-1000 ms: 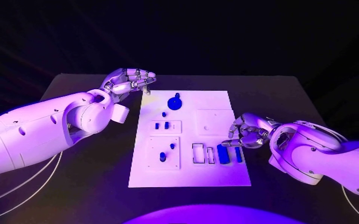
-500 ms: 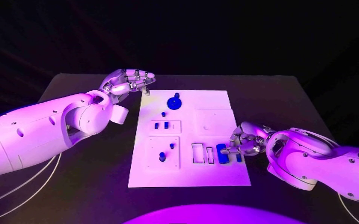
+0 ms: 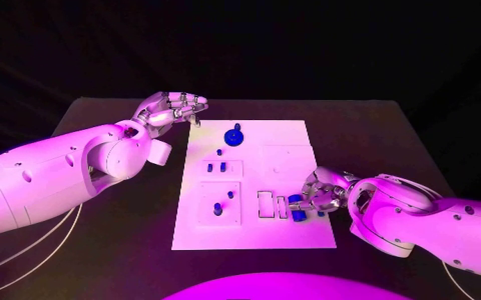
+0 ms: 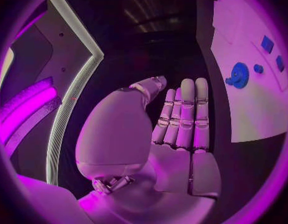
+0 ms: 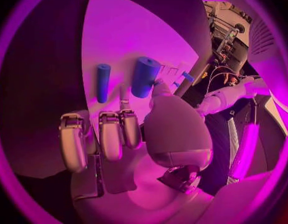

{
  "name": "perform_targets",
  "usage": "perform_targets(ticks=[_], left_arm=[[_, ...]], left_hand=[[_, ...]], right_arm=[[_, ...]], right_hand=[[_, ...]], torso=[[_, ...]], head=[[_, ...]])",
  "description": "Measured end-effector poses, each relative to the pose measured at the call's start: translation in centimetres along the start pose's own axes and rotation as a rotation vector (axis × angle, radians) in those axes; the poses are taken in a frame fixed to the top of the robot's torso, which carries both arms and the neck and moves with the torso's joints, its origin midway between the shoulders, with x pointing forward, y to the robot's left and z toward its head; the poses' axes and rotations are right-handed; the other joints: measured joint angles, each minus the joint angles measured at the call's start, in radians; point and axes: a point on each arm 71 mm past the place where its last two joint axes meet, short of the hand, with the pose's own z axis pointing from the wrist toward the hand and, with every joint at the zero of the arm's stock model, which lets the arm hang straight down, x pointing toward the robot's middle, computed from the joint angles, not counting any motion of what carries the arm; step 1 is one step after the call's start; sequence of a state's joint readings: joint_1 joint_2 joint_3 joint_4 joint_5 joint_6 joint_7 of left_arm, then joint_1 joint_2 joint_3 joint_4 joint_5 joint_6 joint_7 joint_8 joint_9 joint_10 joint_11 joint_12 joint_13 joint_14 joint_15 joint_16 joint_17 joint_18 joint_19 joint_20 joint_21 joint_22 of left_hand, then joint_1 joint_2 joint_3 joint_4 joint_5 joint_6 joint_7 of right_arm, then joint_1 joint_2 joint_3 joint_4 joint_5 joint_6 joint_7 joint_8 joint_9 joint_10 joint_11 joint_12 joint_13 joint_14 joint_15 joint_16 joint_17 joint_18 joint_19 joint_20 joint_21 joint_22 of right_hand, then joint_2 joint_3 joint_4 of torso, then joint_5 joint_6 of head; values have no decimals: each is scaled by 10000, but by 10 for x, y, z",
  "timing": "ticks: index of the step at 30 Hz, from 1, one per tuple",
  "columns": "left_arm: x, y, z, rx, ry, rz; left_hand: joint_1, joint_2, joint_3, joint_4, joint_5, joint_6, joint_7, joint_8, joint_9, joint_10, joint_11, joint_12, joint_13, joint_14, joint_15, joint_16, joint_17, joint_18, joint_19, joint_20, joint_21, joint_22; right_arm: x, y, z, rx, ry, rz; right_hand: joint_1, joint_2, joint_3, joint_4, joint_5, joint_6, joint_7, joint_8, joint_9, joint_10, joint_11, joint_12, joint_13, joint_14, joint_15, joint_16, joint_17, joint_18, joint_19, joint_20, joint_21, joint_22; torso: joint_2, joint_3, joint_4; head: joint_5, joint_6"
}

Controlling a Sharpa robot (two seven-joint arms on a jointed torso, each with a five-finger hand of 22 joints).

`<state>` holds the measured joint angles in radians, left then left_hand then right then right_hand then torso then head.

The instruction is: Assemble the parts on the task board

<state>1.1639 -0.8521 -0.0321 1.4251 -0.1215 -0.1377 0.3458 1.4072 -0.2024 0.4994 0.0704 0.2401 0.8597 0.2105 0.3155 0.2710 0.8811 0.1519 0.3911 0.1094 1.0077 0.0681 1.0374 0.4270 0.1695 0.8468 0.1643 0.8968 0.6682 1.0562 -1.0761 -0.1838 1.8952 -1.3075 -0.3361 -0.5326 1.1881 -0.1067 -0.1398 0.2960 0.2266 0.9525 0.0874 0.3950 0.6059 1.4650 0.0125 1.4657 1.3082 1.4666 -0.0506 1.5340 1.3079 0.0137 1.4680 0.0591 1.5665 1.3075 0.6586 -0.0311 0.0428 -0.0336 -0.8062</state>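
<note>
The white task board [image 3: 251,230] lies mid-table. Near its right edge lie two blue cylinders, a thick one [image 3: 297,206] [image 5: 145,76] and a thin one [image 5: 103,82]. My right hand [image 3: 322,192] hovers over them with its fingers [image 5: 111,134] curled, and the thumb reaches across the middle of the thick cylinder. My left hand [image 3: 172,109] stays off the board's far left corner, fingers [image 4: 184,117] held together with nothing in them. A round blue part [image 3: 233,136] [image 4: 238,74] sits at the far end of the board.
Small blue parts stand in the board's left-hand sockets [image 3: 215,168] [image 3: 217,209], and another [image 3: 219,152] sits beyond them. Two empty slots [image 3: 265,205] lie just left of the cylinders. Black table [image 3: 120,244] surrounds the board on all sides.
My right hand has come down and inward over the two blue cylinders, now covering part of the thin one. The left hand has kept its place.
</note>
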Motion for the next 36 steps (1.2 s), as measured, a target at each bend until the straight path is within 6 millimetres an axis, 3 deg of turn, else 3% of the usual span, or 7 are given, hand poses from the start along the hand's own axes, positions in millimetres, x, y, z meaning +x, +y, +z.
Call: perform_targets(ticks=[4, 8, 17, 22, 26, 31, 36], left_arm=[[0, 0, 0, -6, -7, -1], [0, 0, 0, -12, -10, -2], [0, 0, 0, -23, -13, -7], [0, 0, 0, -27, -13, -8], [0, 0, 0, -30, -13, -8], [0, 1, 1, -33, -11, -9], [0, 1, 1, -35, -4, -12]], left_hand=[[0, 0, 0, 0, 0, 0, 0, 0, 0, 0, 0, 0, -8, 0, 0, 0, 0, 0, 0, 0, 0, -11], [0, 0, 0, 0, 0, 0, 0, 0, 1, 0, 0, 0, -10, 0, 0, 0, 0, 0, 0, 0, 0, -11], [0, 0, 0, 0, 0, 0, 0, 0, 2, 1, 0, 0, -9, 0, 0, 0, 1, 0, 0, 0, 0, -10], [0, 0, 0, 0, 0, 0, 0, 0, 2, 1, 0, 0, -9, 0, 0, 0, 1, 0, 0, 0, 0, -10], [0, 0, 0, 0, 0, 0, 0, 0, 2, 1, 0, 0, -9, 0, 0, 0, 1, 0, 0, 0, 0, -12], [1, 0, 0, 0, 0, 0, 0, -1, 3, 1, 0, 0, -8, 0, 0, 0, 1, 0, 0, 0, 0, -19], [1, 0, 0, 0, 0, 0, 0, -1, 3, 1, 0, 0, -8, 0, 0, 0, 1, 0, 0, 0, 0, -19]], right_arm=[[1, 2, 1, -37, 11, -17], [2, 4, 0, -94, 30, -30], [2, 9, 0, -273, 20, -21], [2, 9, -2, -272, -55, 117], [-2, 10, -4, -191, -159, 379], [-14, 22, -6, -314, -285, 963], [-12, 35, -6, -430, -2, 1602]], right_hand=[[528, 144, 125, -62, 559, 49, -47, 0, -5, 1, -1, 49, -1, 0, 0, 0, -1, 1, -37, -37, 0, 0], [896, 136, 153, -88, 666, 166, -92, -10, -58, 5, -5, 88, -1, -16, -53, 39, -1, 2, -24, -49, 0, -1], [1926, -151, 1101, -69, 814, 381, -132, -143, -251, 9, -158, 87, -2, 1, -142, 39, -3, 3, 0, -145, 0, -2], [1998, -223, 1797, -29, 1107, 420, -97, -277, -400, -2, -181, 125, -3, -13, -201, 39, -3, 2, -36, -181, -1, 3], [2021, -246, 1967, -13, 1347, 436, -76, -280, -419, 19, -234, 126, -3, -1, -213, 39, -4, 3, 0, -217, -1, 6], [1634, -125, 1974, -14, 1289, 436, -75, -280, -419, -17, -269, 186, -4, -10, -275, 38, -4, 2, -36, -253, -1, 5], [1078, -182, 2741, -15, 1099, 453, -56, -281, -419, 18, -305, 191, -4, 0, -285, 38, -4, 3, -15, -273, -1, 5]], torso=[[-1, -3, 0], [-6, -6, 3], [-12, -12, 6], [-12, -11, 6], [-12, -7, 5], [-17, -12, 1], [-14, -12, 0]], head=[[0, -20], [0, -31], [-19, -50], [-16, -19], [-9, 5], [-9, 15], [-14, 18]])
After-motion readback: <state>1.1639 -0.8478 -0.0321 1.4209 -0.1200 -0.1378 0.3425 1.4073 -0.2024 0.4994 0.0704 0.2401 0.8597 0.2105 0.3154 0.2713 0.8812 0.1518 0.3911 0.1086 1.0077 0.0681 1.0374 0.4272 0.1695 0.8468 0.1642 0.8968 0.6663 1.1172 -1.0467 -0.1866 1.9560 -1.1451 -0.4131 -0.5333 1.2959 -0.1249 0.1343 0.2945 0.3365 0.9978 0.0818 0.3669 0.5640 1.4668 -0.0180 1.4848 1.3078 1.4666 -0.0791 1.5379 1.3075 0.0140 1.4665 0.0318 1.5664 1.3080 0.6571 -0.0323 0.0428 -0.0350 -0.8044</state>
